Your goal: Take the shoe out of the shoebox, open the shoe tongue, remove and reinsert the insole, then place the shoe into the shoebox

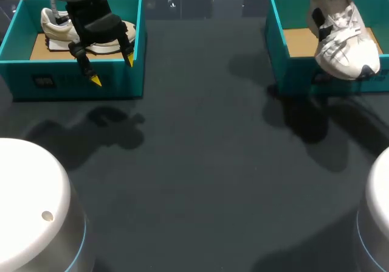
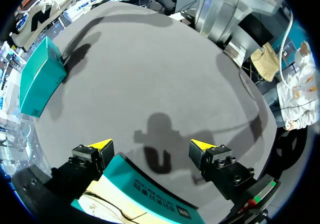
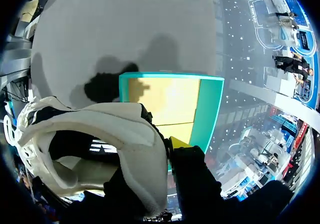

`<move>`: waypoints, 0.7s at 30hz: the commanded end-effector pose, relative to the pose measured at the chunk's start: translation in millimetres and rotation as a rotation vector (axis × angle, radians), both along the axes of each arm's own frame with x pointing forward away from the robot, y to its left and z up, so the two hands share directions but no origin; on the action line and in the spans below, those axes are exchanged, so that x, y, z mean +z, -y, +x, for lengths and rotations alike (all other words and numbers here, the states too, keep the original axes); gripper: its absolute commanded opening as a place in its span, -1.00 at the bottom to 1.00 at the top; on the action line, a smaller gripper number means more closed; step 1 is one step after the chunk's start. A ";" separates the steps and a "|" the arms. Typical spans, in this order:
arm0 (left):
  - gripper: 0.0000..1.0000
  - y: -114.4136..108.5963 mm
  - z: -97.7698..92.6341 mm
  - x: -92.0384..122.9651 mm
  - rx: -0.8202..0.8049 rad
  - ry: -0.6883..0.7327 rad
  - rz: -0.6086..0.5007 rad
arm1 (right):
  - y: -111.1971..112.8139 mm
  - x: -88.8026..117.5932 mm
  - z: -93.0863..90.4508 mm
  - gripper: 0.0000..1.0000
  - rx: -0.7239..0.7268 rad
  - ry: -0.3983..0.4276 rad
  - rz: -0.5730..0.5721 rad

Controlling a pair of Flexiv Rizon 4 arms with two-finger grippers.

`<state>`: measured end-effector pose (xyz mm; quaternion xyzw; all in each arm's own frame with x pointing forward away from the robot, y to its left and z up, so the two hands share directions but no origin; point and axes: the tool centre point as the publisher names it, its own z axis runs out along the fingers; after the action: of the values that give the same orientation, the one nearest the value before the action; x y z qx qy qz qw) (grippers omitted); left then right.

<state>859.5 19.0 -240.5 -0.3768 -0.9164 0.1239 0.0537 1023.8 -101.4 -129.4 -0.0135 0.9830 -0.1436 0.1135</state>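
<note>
Left claw point(image 1: 112, 70): fingers wide, nothing held, over the left shoebox point(image 1: 61, 80); beige shoe point(image 1: 55, 22) lies inside.
White shoe point(image 1: 343, 38): aloft above the right shoebox point(image 1: 292, 71).
Left claw point(image 2: 150, 145): wide, above the left shoebox point(image 2: 150, 191) wall.
Right claw point(image 3: 162, 151): gripping the white shoe point(image 3: 135, 129) by its heel, right shoebox point(image 3: 207, 108) beneath.

This looks like an exhibition hall: a dark grey table point(image 1: 200, 162) carries a teal left shoebox point(image 1: 61, 80) and right shoebox point(image 1: 289, 71) at its far corners, with a white left base point(image 1: 30, 205) and right base point(image 1: 378, 211) at its near corners.
</note>
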 end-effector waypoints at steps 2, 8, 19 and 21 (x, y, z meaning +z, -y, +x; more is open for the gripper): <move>1.00 -1.0 -1.3 0.1 0.000 0.003 0.001 | 3.1 2.2 -4.6 -1.00 0.004 0.007 0.004; 1.00 -1.0 -1.3 0.1 0.000 0.003 0.001 | 25.5 0.3 4.1 -1.00 -0.028 0.011 0.007; 1.00 -1.0 -1.3 0.1 0.000 0.003 0.001 | 124.3 7.9 63.1 -1.00 -0.047 0.055 0.029; 1.00 -1.0 -1.3 0.1 0.000 0.003 0.001 | 133.3 5.3 71.7 -1.00 -0.039 0.051 0.021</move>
<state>859.5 19.0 -240.6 -0.3768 -0.9164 0.1239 0.0537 1083.8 -220.7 -120.5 0.0152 0.9780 -0.1505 0.1434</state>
